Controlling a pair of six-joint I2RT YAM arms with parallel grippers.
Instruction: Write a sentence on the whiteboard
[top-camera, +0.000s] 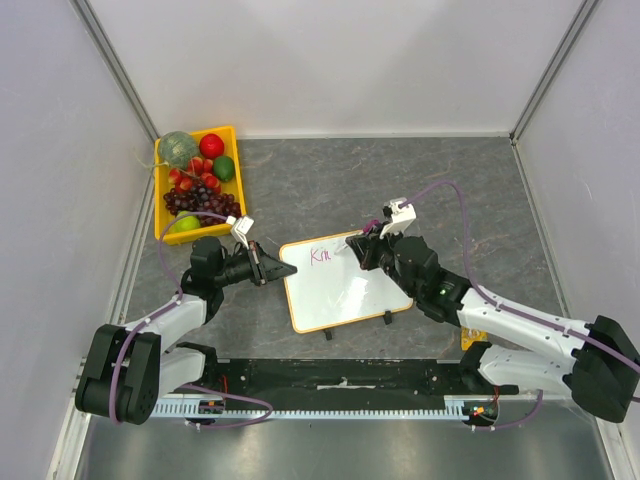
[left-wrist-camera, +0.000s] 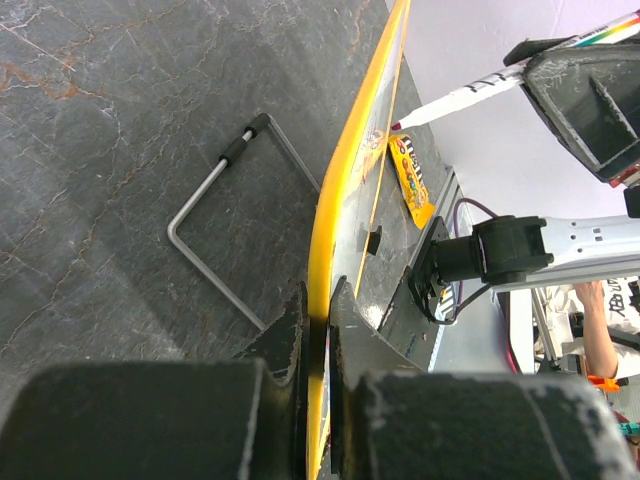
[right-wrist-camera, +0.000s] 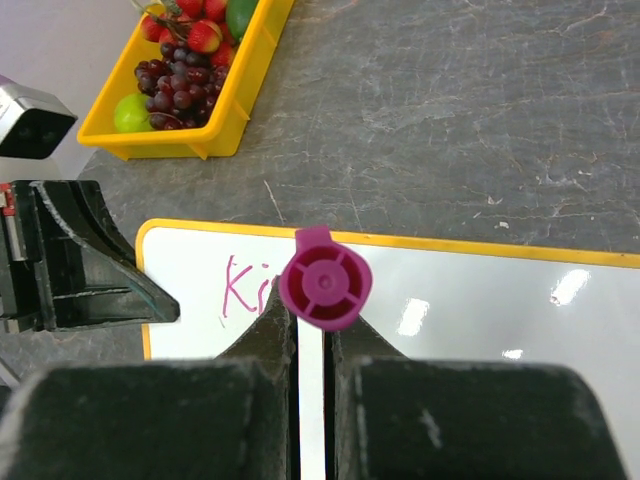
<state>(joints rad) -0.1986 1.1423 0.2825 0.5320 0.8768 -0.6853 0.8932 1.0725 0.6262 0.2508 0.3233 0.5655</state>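
Note:
The whiteboard (top-camera: 345, 282), white with an orange-tan frame, stands tilted on the grey table; it also shows in the right wrist view (right-wrist-camera: 480, 300) and edge-on in the left wrist view (left-wrist-camera: 345, 190). My left gripper (top-camera: 268, 270) is shut on its left edge (left-wrist-camera: 318, 340). My right gripper (top-camera: 362, 243) is shut on a white marker with a magenta cap end (right-wrist-camera: 325, 283), tip down on the board. The marker also shows in the left wrist view (left-wrist-camera: 470, 95). The sentence (top-camera: 322, 256) stands as pink letters "Kin"; the marker hides part of it in the right wrist view (right-wrist-camera: 242, 285).
A yellow tray (top-camera: 222, 135) of fruit sits at the back left, also in the right wrist view (right-wrist-camera: 245, 85). A yellow candy packet (top-camera: 472, 338) lies by the right arm's base. A wire stand (left-wrist-camera: 215, 215) lies on the table under the board's edge.

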